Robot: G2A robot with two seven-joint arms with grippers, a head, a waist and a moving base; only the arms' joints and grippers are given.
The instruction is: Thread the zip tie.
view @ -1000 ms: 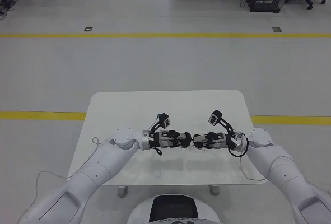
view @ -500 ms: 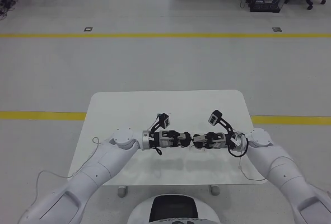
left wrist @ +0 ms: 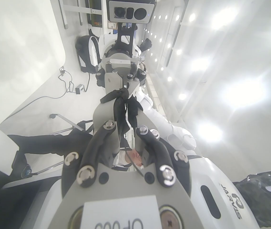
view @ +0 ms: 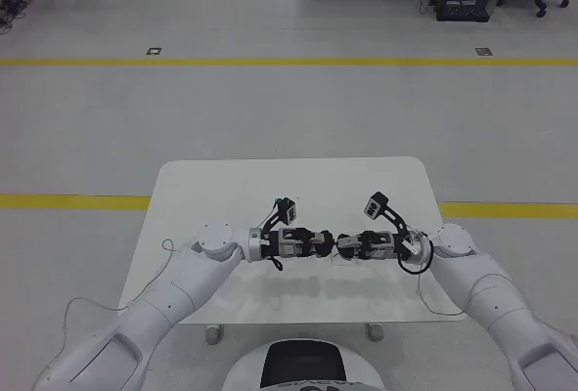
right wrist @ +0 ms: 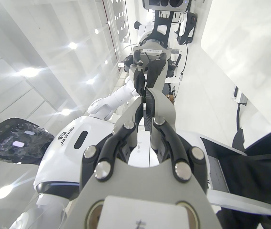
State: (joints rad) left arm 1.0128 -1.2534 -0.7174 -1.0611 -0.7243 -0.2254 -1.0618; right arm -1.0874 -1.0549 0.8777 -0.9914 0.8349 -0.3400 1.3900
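Note:
Above the middle of the white table (view: 220,195) my two arms meet tip to tip. In the top view the left gripper (view: 329,243) and the right gripper (view: 346,243) almost touch. The zip tie is thin and black. In the right wrist view its strap (right wrist: 149,144) runs straight back from the right gripper (right wrist: 147,98), whose pads are pressed shut on it. In the left wrist view a short black strand of the zip tie (left wrist: 135,165) shows near the wrist, and the left gripper (left wrist: 123,106) is shut on it, facing the right gripper (left wrist: 122,85).
Both grippers hang over the table's front half. Bare tabletop lies on either side of them and behind them (view: 289,186). Yellow floor lines (view: 64,201) run past the table's sides.

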